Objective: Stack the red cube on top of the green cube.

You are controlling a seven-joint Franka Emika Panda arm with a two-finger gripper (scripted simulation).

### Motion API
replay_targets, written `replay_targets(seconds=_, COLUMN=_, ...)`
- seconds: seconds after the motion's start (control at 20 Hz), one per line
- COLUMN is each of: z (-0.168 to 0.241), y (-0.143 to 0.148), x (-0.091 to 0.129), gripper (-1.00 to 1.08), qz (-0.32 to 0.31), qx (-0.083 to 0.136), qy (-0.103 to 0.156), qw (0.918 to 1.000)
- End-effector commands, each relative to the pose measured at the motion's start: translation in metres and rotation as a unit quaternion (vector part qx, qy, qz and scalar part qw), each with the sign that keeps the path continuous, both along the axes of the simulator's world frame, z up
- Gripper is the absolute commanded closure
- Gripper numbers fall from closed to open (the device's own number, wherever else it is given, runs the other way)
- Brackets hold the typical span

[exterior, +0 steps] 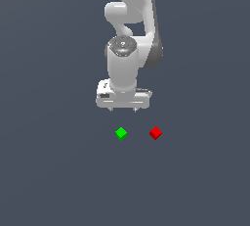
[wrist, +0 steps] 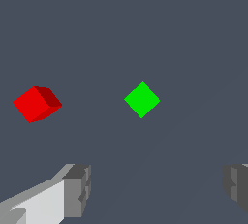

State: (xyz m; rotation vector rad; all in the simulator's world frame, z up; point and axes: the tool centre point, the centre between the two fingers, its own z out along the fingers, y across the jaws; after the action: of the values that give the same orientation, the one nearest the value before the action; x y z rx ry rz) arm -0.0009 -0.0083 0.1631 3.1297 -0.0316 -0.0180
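We are hovering our gripper [exterior: 123,107], jaws apart and empty, behind the green cube [exterior: 121,133], the red cube [exterior: 155,132] sitting apart, ungrasped; no desk edges are showing.

The single white arm [exterior: 129,19] enters at the top centre of the exterior view and bends down through a rounded elbow to a vertical wrist column [exterior: 122,66] near the middle of the frame. Below the wrist sits the broad, flat hand body, level and square to the camera. The gripper [exterior: 122,108] points straight down, just above the frame's centre, and only the short tips of its fingers [exterior: 112,107] show under the hand. In the wrist view the two grey finger pads [wrist: 77,189] sit at the lower left and lower right edges, spread wide apart, with nothing between them. The jaws hold nothing.
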Motion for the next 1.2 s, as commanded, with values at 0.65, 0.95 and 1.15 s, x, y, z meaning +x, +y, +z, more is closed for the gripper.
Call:
replay_targets(seconds=0.65, z=-0.029, y=0.044, x=0.024, gripper=-0.92, qz=0.097, qx=0.003, qy=-0.001, qw=0.9953)
replay_targets(seconds=0.95, z=-0.06, y=0.098, x=0.039, gripper=-0.92, qz=0.204, qx=0.006, qy=-0.003, qw=0.9789)
replay_targets(seconds=1.15, z=-0.077, y=0.129, x=0.043, gripper=-0.92, qz=0.263, qx=0.007, qy=-0.003, qw=0.9649)
